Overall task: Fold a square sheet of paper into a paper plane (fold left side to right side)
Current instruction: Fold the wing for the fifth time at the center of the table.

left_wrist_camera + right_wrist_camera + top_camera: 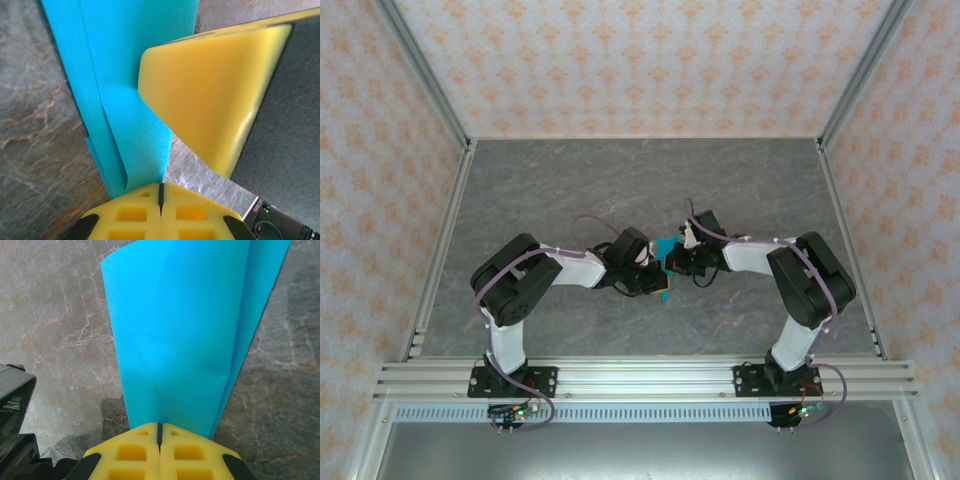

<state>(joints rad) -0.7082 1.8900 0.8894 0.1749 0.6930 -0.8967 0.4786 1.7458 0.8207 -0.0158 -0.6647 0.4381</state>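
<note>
The cyan-blue sheet of paper (666,249) lies on the table under my two grippers, folded into long narrow layers. I cannot tell whether it has the paper plane's pointed shape. My left gripper (160,192) is shut, and the lower end of the paper (130,75) runs into its fingertips. My right gripper (160,432) is shut on the middle of the sheet, where the paper (185,340) runs from its jaws with a fold along its right side. The left wrist view has one yellow finger (210,95) of the right gripper lying against the paper. In the top view the left gripper (655,278) and right gripper (676,262) nearly touch.
Grey marble-patterned table (620,180) stretches behind and beside the grippers. Aluminium frame rails (640,378) run along the near edge and up the sides, with patterned walls beyond. Both arms bend inward from their bases toward the table's middle.
</note>
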